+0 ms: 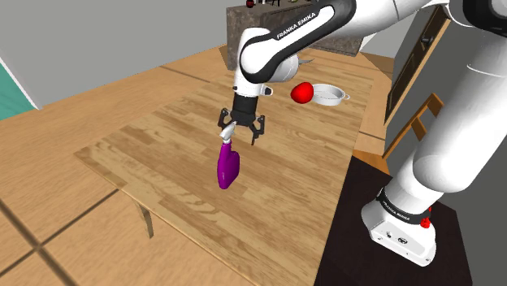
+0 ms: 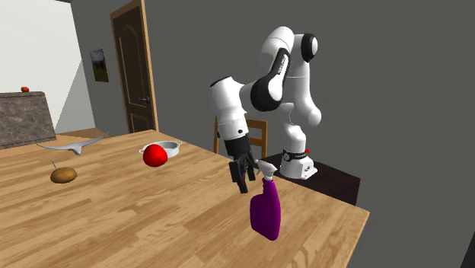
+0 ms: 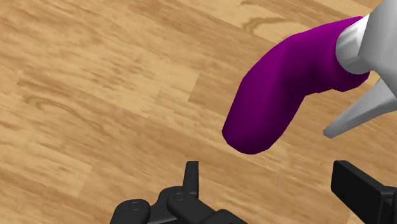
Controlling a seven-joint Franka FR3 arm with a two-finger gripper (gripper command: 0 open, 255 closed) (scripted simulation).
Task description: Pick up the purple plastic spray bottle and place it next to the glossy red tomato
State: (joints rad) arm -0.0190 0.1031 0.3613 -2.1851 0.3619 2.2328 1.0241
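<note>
Reach-to-grasp step: tool [image 1: 242, 134] open, empty, close beside bottle [image 1: 228, 166] on worktop [image 1: 162, 146]. Next: centre on bottle neck, close, carry to tomato [image 1: 301, 93].

Grey walls [image 2: 396, 76] surround a brown door [image 2: 137, 68] and wooden table [image 2: 137, 224].

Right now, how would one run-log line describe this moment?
spray bottle: purple, not gripped | tool: open, beside its top | tomato: red, apart from bottle | step: grasp pending

Purple spray bottle [image 2: 266, 213] upright, grey head; red tomato [image 2: 155, 155] well apart.
</note>
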